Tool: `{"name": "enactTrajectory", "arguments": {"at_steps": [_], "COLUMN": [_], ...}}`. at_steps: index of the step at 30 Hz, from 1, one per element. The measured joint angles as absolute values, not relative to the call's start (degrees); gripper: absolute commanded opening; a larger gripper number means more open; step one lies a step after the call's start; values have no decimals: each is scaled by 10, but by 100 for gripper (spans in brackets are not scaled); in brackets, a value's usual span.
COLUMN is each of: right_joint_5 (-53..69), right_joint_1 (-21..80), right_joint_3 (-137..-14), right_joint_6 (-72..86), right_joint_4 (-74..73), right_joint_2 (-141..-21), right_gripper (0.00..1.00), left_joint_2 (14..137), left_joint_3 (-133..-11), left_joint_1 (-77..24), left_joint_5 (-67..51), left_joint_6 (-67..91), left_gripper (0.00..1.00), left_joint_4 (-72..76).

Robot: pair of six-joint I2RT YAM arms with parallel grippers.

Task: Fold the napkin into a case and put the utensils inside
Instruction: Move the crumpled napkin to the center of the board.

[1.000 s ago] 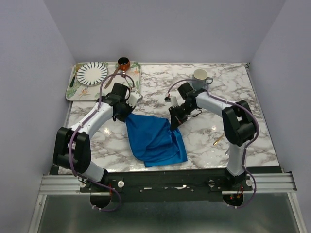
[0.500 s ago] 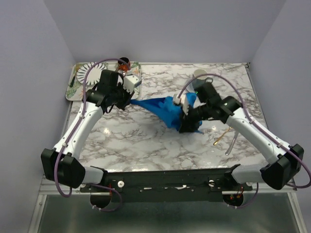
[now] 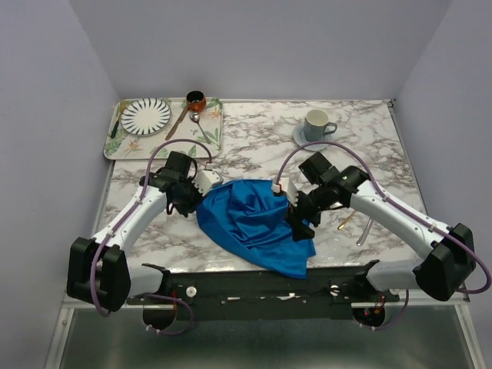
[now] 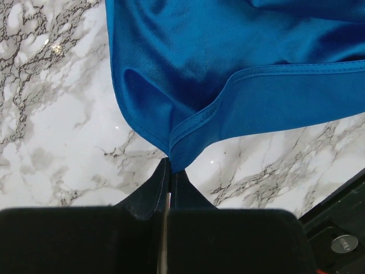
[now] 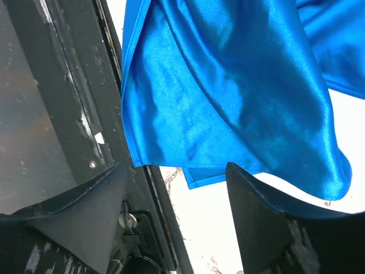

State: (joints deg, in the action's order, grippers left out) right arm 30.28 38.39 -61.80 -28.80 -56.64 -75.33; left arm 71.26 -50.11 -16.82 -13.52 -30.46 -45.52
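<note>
Napkin (image 3: 254, 223), blue, rumpled on bench (image 3: 254, 146), nearest corner overhanging; left gripper (image 4: 169, 165) clamped on napkin's left corner, right gripper (image 5: 177, 177) spread wide, empty, at napkin's right side; utensils (image 3: 346, 221) right of napkin; advisable: regrip right corner, draw taut, lay flat before folding.

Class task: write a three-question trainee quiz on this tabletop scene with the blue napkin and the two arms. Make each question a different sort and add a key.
1. True or false: the right gripper is clamped shut on the napkin.
2. Where does the mug stand? A. on the napkin; B. on a saucer; C. in the left gripper.
3. Fill in: the left gripper pinches a ____ of the napkin.
Key: 1 false, its fingers stand apart; 2 B; 3 corner.
</note>
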Motion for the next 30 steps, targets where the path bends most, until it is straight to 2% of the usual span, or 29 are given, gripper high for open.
{"name": "enactTrajectory", "arguments": {"at_steps": [8, 13, 18, 22, 30], "right_joint_5": [301, 255, 178, 155, 161], "right_joint_1": [400, 483, 491, 476, 356], "right_joint_3": [-560, -493, -479, -495, -628], "right_joint_6": [-354, -377, -383, -384, -402], "right_joint_4": [-572, -558, -504, -472, -460], "right_joint_2": [-733, -711, -790, -875, -996], "right_gripper": [68, 64, 58, 58, 58], "left_joint_2": [746, 793, 847, 875, 905], "left_joint_3": [-502, -524, -564, -586, -594], "left_joint_1": [-168, -163, -157, -151, -119], "left_joint_5": [-134, -132, -131, -128, -124], "left_joint_6": [-299, -273, -245, -230, -215], "left_gripper": [0, 0, 0, 0, 0], "left_joint_4": [-435, -428, -422, -415, -410]}}
